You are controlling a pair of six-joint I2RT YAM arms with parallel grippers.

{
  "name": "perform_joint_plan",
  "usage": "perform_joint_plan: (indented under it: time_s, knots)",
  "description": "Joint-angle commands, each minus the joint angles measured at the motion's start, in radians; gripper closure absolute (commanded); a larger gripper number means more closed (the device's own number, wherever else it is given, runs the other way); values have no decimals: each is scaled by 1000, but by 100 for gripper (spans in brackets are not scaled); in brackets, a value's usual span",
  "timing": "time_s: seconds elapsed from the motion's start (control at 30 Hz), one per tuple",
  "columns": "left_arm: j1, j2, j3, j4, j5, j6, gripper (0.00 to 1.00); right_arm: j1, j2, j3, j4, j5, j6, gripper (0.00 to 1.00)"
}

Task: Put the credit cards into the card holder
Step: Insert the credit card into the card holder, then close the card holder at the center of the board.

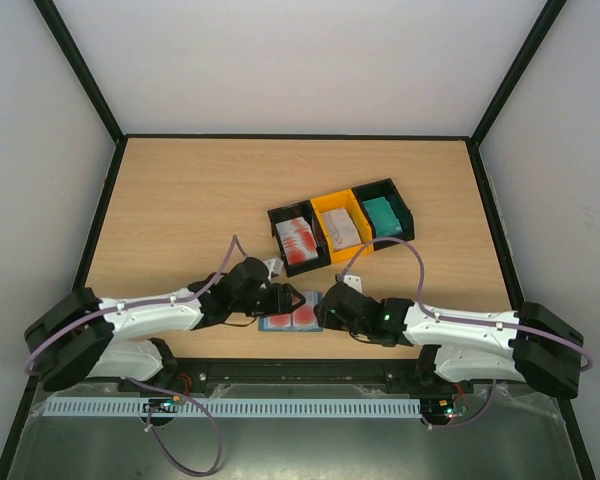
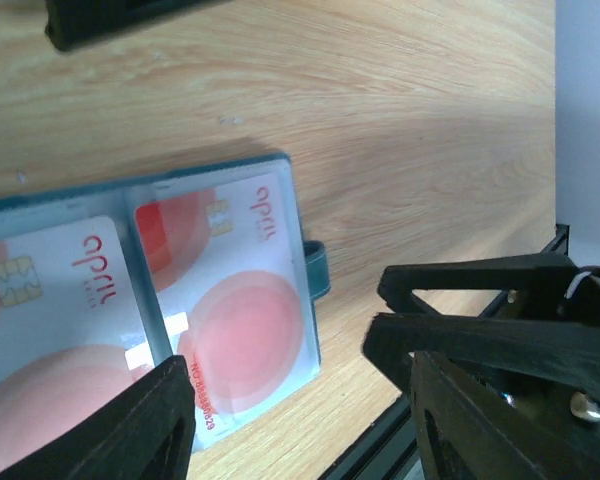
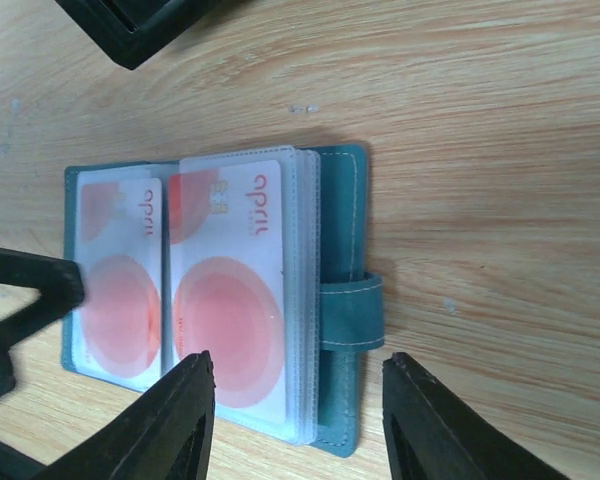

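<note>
Table: pale wood-grain top, with both arms reaching in from its near edge.
Left arm: white with black joints, stretched low toward the middle of the table.
Left gripper: jaws spread wide and holding nothing. In the left wrist view one finger overlaps the near edge of the card holder, while the other is off to the side over bare wood. Whether it touches the holder cannot be told.
Card holder: blue-teal, lying open and flat on the table near the front edge, between the two grippers.
Sleeved credit cards: two red-and-white cards side by side in the holder's clear sleeves, faces up.
Clasp tab: a small teal strap folded over the holder's outer cover edge.
Right gripper: jaws apart and empty — in the right wrist view the holder's near edge runs into the gap between its fingers.
Left black bin: further back on the table, holding red-and-white credit cards.
Yellow bin: touching the left black bin, holding whitish-grey credit cards.
Right black bin: last in the row, holding a green-teal stack of credit cards.
Right arm: white and black, lying low and pointing inward at the holder.
</note>
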Motion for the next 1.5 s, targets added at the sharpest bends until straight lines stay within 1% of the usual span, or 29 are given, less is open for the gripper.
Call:
perform_joint_plan:
  time_s: [0.0,0.1,0.27,0.37,0.5,0.67,0.8,0.9,1.1,1.23,1.3,1.33,1.47]
  knots:
    - [22,-66,42,-202,-23,86,37,-8,10,-11,-43,51,27,52]
    - [41,-102,15,-219,-17,81,36,-11,14,-19,-13,42,35,50]
    - [64,-145,-24,-302,-86,57,41,-20,19,-52,44,-16,37,49]
    - [79,-162,-39,-353,-131,62,47,-25,23,-76,82,-44,42,45]
    - [95,-162,-44,-398,-157,76,52,-40,27,-111,154,-93,44,43]
    - [99,-138,-61,-450,-213,63,52,-65,46,-157,251,-146,52,43]
    - [99,-113,-80,-420,-194,63,50,-91,63,-194,339,-199,53,44]
    - [99,-83,-92,-379,-159,66,50,-116,81,-219,397,-231,53,45]
    - [99,-44,-94,-322,-102,84,59,-138,69,-248,537,-283,32,46]
    - [99,-33,-100,-293,-81,85,65,-138,28,-247,591,-309,16,48]
    - [99,-32,-99,-289,-83,85,65,-138,1,-240,572,-298,10,49]
    - [100,-32,-96,-292,-86,86,66,-138,-10,-228,531,-280,1,49]
    - [100,-33,-92,-303,-105,87,65,-139,-34,-151,272,-121,-38,51]
